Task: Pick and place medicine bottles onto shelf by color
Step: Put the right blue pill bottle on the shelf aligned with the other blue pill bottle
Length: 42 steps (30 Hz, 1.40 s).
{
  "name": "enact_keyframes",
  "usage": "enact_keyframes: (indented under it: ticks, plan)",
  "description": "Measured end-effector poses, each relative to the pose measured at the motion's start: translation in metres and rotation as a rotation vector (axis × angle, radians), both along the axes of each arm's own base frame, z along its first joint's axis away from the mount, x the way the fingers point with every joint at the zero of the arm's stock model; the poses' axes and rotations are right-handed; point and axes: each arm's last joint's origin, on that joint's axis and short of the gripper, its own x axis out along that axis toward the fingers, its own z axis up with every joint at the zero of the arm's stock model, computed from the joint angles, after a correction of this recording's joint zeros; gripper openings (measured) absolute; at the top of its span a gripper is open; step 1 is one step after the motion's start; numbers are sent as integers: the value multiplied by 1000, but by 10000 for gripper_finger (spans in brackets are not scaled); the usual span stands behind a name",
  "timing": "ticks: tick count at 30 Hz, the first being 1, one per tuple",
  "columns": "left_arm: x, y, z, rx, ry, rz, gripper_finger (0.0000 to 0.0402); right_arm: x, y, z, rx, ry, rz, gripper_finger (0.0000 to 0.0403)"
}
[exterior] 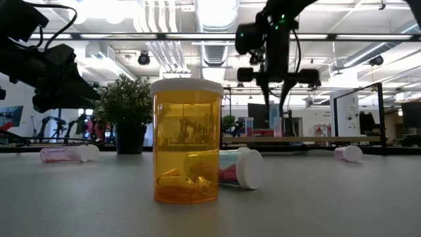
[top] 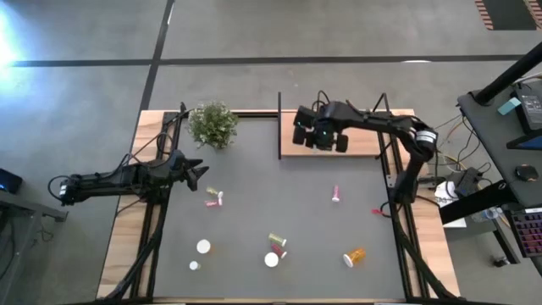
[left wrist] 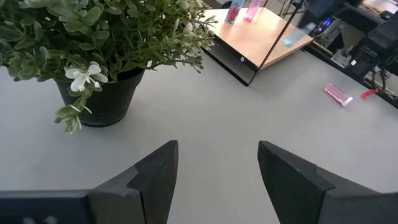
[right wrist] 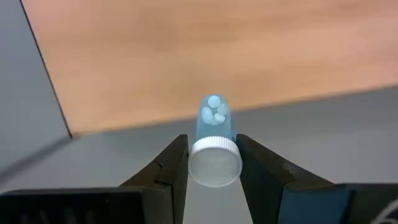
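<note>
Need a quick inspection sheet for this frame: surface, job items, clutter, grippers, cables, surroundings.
Surface: dark grey tabletop, wooden side strips.
Job items: shelf at the far edge; pink bottle, orange bottle and several others scattered on the tabletop.
Clutter: potted plant.
Grippers: right gripper shut on a light blue bottle at the shelf edge; left gripper open, empty, beside the plant.
Cables: bundle beside the right arm's base.
Surroundings: desk with equipment on the right.

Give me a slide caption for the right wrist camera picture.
Right claw shut on a small blue bottle with a white cap, held above the edge of the wooden shelf.
</note>
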Motion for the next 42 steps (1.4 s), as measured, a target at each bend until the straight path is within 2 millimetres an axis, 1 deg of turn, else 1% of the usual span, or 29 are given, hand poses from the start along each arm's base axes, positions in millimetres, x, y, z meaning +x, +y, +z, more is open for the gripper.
enact_keyframes:
  ticks: [10, 14, 18, 25, 29, 38, 42]
  plan:
    - [0, 0, 0, 0, 0, 0, 205, 22, -57, -12, 7, -19, -66, 109]
    - [0, 0, 0, 0, 0, 0, 205, 31, -73, -15, 45, -9, -78, 109]
    - [0, 0, 0, 0, 0, -1, 205, 38, -85, -16, 65, 11, -78, 109]
    - [0, 0, 0, 0, 0, 0, 205, 46, -92, -12, 56, 5, -64, 109]
    - [0, 0, 0, 0, 0, 0, 205, 45, -95, -13, 61, 4, -66, 109]
    - [0, 0, 0, 0, 0, 0, 205, 42, -93, -13, 80, 27, -62, 109]
    - [0, 0, 0, 0, 0, 0, 205, 41, -92, -13, 96, 32, -119, 109]
